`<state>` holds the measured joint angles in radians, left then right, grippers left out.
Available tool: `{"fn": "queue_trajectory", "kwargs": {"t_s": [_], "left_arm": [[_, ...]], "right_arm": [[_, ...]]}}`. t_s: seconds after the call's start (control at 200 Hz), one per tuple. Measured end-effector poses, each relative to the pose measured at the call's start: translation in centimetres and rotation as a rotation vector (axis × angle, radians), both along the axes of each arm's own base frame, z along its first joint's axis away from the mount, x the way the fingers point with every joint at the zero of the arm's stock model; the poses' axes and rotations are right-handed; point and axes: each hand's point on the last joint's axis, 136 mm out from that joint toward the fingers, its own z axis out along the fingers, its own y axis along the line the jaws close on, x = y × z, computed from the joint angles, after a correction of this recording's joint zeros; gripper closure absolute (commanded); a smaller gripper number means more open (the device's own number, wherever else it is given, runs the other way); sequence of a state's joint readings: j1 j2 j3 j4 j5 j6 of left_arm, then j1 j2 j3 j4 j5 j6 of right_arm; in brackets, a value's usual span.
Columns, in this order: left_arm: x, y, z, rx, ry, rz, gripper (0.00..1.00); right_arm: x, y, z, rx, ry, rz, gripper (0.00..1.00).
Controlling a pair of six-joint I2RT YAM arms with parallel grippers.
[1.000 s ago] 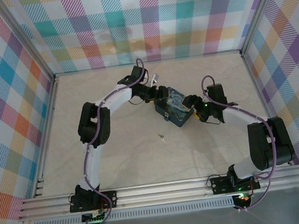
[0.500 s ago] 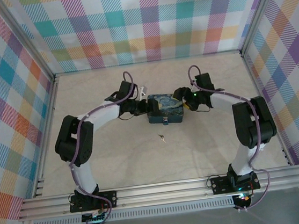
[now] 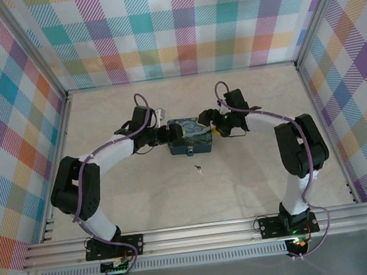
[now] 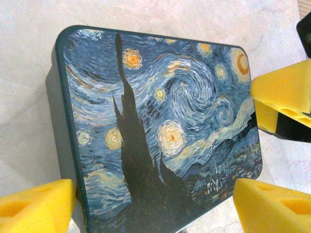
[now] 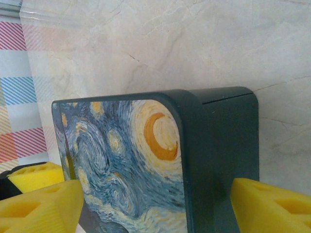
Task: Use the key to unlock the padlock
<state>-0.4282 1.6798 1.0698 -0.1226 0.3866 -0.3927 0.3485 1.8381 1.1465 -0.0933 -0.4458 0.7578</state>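
Observation:
The dark blue swirl-printed tin (image 3: 190, 138) lies flat in the middle of the table. My left gripper (image 3: 172, 135) is at its left end. It is open, its yellow pads (image 4: 36, 206) wide apart on either side of the tin's (image 4: 160, 126) near corner. My right gripper (image 3: 207, 125) is at the tin's right end, also open, with the tin's corner (image 5: 146, 160) between its pads (image 5: 272, 204). The key (image 3: 199, 169) is a tiny pale sliver on the table just in front of the tin. A small blue padlock (image 3: 191, 154) sits on the tin's near side.
The marble tabletop (image 3: 144, 195) is fenced by plaid walls (image 3: 17, 130) at the left, back and right. An aluminium rail (image 3: 201, 235) runs along the near edge. A yellow pad (image 4: 284, 90) of the right gripper reaches the tin's far edge in the left wrist view.
The tin has turned square to the table and slid left. Both grippers moved left with it, staying at its two ends. The key has not moved.

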Motion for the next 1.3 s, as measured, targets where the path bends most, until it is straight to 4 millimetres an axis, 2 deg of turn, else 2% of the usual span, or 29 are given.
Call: {"fn": "queue_trajectory", "kwargs": {"t_s": [0.19, 0.34, 0.465, 0.605, 0.74, 0.815, 0.915, 1.085, 1.175, 1.3], "left_arm": [[-0.1, 0.2, -0.1, -0.007, -0.005, 0.008, 0.15], [-1.0, 1.2, -0.5, 0.005, 0.004, 0.028, 0.14], [-1.6, 2.4, 0.2, 0.005, -0.011, 0.058, 0.13], [-2.2, 3.7, 2.1, 0.006, -0.050, 0.101, 0.13], [-3.1, 5.0, 4.5, 0.006, -0.082, 0.159, 0.13], [-4.3, 5.9, 4.8, 0.013, -0.068, 0.190, 0.14], [-6.6, 7.0, 4.8, 0.032, -0.025, 0.232, 0.14], [-10.9, 7.6, 4.0, 0.063, 0.037, 0.276, 0.14], [-12.9, 7.6, 3.2, 0.065, 0.064, 0.286, 0.15], [-14.6, 7.7, 1.6, 0.070, 0.113, 0.309, 0.15]], "right_arm": [[0.3, -0.1, 0.6, -0.021, -0.009, 0.006, 0.17], [0.5, -0.5, 0.6, -0.054, -0.018, 0.004, 0.17], [0.0, -1.4, 0.5, -0.111, -0.010, 0.001, 0.19], [-1.1, -2.7, 3.0, -0.170, -0.066, -0.006, 0.23], [-3.3, -3.3, 6.7, -0.221, -0.170, 0.011, 0.34], [-4.8, -3.0, 7.2, -0.252, -0.197, 0.045, 0.43], [-7.3, -1.6, 6.5, -0.314, -0.199, 0.129, 0.45], [-11.7, 0.3, 3.2, -0.414, -0.130, 0.248, 0.48], [-13.0, 1.1, 1.8, -0.455, -0.099, 0.273, 0.52], [-14.2, 2.2, -0.7, -0.507, -0.043, 0.292, 0.55]]}}
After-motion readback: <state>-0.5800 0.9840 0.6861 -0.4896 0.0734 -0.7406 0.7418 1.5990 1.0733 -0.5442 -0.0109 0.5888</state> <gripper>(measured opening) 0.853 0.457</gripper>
